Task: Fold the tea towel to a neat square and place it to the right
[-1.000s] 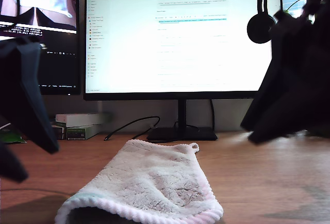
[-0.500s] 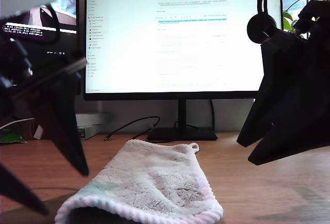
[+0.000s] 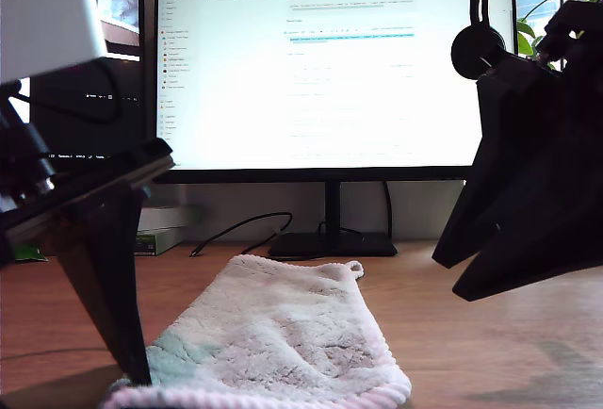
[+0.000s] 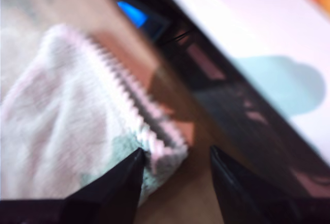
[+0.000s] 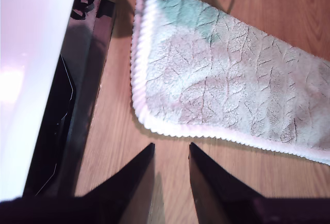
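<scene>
In the exterior view the tea towel (image 3: 273, 334) lies flat on the wooden desk (image 3: 490, 343) in front of the monitor (image 3: 330, 70), towards the near edge. My first gripper (image 3: 132, 362) stands at that view's left, one dark finger tip down at the towel's near corner on that side. My second gripper (image 3: 452, 277) hangs at that view's right, above the desk and apart from the towel.

In the first wrist view my first gripper (image 4: 175, 167) is spread, and the towel's (image 4: 67, 115) pink-ribbed corner lies against one finger, partly in the gap.

In the second wrist view my second gripper (image 5: 171, 154) has its fingers parted by a narrow gap with nothing between them; the towel's (image 5: 221, 79) ribbed edge lies just beyond the tips.
</scene>
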Robot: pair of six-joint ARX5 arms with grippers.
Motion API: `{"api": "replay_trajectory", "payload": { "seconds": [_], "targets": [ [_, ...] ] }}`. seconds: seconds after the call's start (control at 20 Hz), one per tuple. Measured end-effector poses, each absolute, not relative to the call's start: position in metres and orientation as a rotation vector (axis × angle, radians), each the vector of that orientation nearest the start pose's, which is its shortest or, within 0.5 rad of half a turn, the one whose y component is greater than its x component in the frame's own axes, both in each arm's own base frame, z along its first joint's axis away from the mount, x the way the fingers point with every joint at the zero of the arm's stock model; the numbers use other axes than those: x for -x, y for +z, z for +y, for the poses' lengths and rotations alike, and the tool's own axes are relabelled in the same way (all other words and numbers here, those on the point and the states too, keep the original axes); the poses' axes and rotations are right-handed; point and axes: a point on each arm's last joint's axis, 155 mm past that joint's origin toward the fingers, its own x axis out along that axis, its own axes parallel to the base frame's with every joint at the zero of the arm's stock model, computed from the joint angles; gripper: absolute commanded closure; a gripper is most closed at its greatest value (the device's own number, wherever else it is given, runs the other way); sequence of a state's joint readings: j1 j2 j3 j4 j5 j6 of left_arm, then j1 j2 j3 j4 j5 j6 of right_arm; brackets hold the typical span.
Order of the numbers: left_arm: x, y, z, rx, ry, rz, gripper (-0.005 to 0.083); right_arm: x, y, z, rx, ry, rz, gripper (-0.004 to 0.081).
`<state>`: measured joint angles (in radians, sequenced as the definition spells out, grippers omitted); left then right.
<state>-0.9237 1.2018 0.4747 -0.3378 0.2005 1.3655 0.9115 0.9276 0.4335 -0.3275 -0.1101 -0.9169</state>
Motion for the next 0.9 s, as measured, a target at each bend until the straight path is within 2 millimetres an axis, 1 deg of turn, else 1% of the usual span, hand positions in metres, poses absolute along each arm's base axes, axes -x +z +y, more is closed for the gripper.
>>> {"api": "replay_trajectory", "payload": {
  "seconds": [0.15, 0.25, 0.45, 0.55, 0.9],
  "targets": [
    [-0.131, 0.012, -0.238, -1.479, -1.632, 0.195, 0.0428, -0.155, 0.071, 0.234, 1.117, 1.277, 0.280, 0.0588],
    [-0.134, 0.012, -0.241, -1.490, -1.629, 0.178, 0.0462, -0.156, 0.071, 0.234, 1.116, 1.277, 0.279, 0.0588],
    [-0.136, 0.011, -0.240, -1.513, -1.627, 0.168, 0.0479, -0.156, 0.071, 0.234, 1.116, 1.276, 0.279, 0.0588],
    [-0.138, 0.011, -0.239, -1.542, -1.624, 0.153, 0.0511, -0.156, 0.071, 0.234, 1.115, 1.277, 0.279, 0.0588],
    [-0.144, 0.009, -0.239, -1.635, -1.628, 0.097, 0.0526, -0.154, 0.072, 0.235, 1.098, 1.283, 0.283, 0.0588]
  ]
}}
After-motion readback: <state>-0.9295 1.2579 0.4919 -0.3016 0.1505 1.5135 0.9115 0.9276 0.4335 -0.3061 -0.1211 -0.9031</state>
